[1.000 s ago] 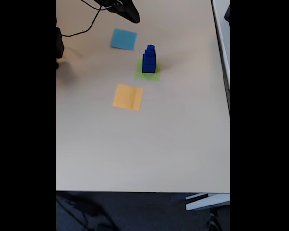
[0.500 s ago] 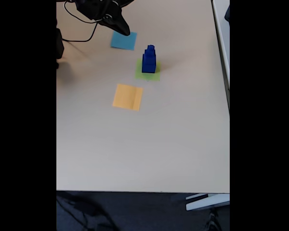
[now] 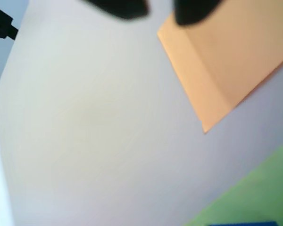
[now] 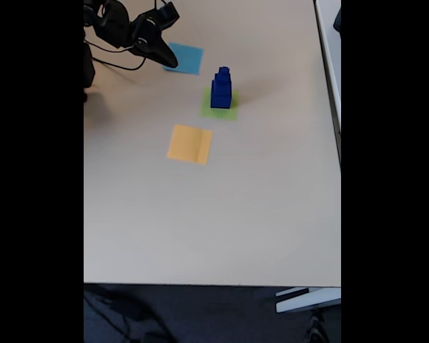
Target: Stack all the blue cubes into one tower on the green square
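Cubes (image 4: 221,88) stand stacked on the green square (image 4: 219,111), mid-upper frame. Gripper (image 4: 169,61), upper left, holds nothing — jaw gap unclear. Best retreat wide of the tower.

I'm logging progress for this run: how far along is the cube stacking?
It looks finished. In the fixed view the dark-blue cubes stand as one tower, largest at the bottom, on the flat lime-green paper square. Nothing is in hand: the black tool sits apart from the tower, near the light-blue paper square. No loose cube lies on the beige table, so nothing visible is left.
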